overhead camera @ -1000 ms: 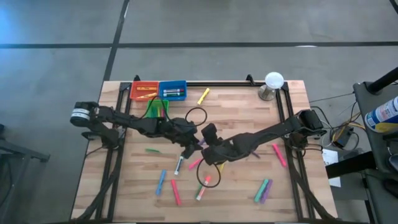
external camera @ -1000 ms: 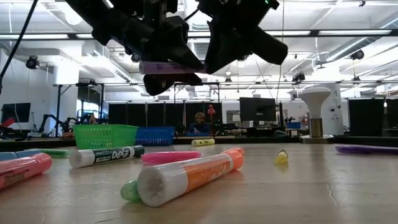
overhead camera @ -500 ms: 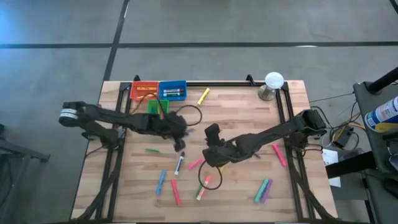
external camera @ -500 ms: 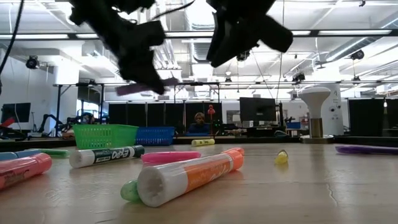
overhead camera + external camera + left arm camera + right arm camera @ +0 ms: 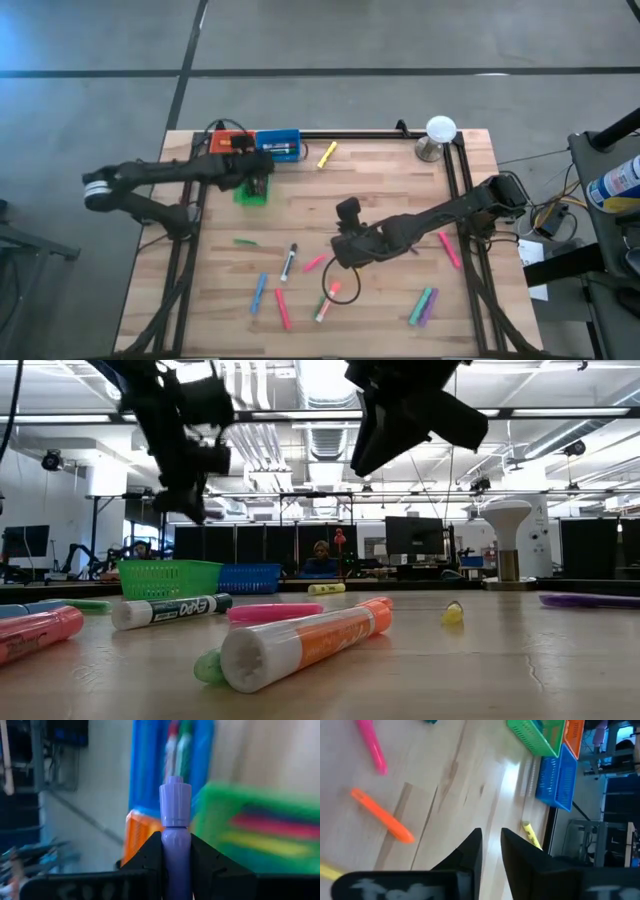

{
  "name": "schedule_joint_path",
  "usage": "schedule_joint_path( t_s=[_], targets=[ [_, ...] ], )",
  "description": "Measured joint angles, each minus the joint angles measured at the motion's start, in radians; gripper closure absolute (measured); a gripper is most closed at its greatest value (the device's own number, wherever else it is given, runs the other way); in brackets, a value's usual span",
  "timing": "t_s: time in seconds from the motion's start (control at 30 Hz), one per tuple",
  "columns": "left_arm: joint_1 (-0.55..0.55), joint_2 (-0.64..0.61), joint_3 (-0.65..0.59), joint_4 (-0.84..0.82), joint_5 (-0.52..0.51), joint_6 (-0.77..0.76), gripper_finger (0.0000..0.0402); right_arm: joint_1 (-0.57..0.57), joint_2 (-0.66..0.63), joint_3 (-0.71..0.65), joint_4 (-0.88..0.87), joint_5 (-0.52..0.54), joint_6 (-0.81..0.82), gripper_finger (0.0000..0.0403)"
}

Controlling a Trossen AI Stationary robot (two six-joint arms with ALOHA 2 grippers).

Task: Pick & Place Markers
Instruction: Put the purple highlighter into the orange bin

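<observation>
Jaws of the left gripper point(image 5: 176, 851) pinched a purple marker point(image 5: 175, 827), carried from mid-bench to above the green bin point(image 5: 252, 185) — delivery looked close — while the right gripper point(image 5: 490, 851), jaws nearly together and empty, hovered mid-bench.
</observation>
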Motion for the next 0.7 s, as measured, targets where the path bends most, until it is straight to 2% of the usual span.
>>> schedule_joint_path(
  t_s=[0.17,0.27,0.5,0.7],
  targets=[
    [0.24,0.061,0.0,0.029,-0.012,0.188,0.0346,0.004,0.0,-0.035,0.0,-0.008,0.004,0.0348],
    [0.328,0.109,-0.001,0.061,0.01,0.244,0.0346,0.004,0.0,-0.056,0.001,-0.007,0.002,0.0349],
    [0.386,0.209,-0.002,0.165,0.036,0.326,0.0346,0.004,0.0,-0.092,0.0,-0.008,0.02,0.0349],
    [0.417,0.272,-0.002,0.175,0.016,0.353,0.0341,0.009,0.0,-0.095,0.0,-0.008,0.023,0.0349]
  ],
)
